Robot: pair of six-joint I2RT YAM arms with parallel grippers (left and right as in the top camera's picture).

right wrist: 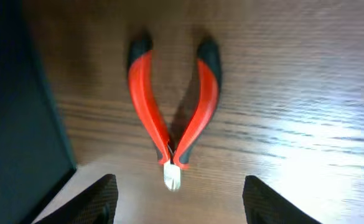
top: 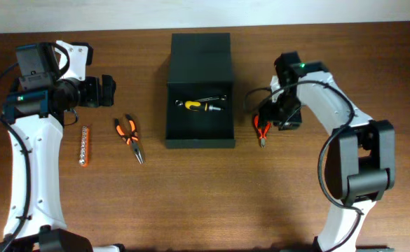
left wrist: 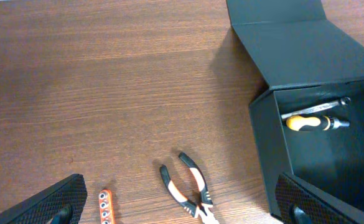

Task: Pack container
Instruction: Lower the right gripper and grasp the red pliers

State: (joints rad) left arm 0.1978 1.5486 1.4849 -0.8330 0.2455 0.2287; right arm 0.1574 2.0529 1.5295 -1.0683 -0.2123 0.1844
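1. Plainly, our right gripper [right wrist: 180, 205] hovers over the red cutters [right wrist: 172, 152], with its fingers apart, one either side of the cutter head.
2. We see the cutters' long axis running up the wrist frame, handles splayed toward the top edge.
3. The container [top: 199, 142] sits centre frame overhead with its lid open. Its wall is just left of the cutters, so room is tight there.
4. Our left gripper [top: 108, 91], also spread, sits upper left, much farther off.
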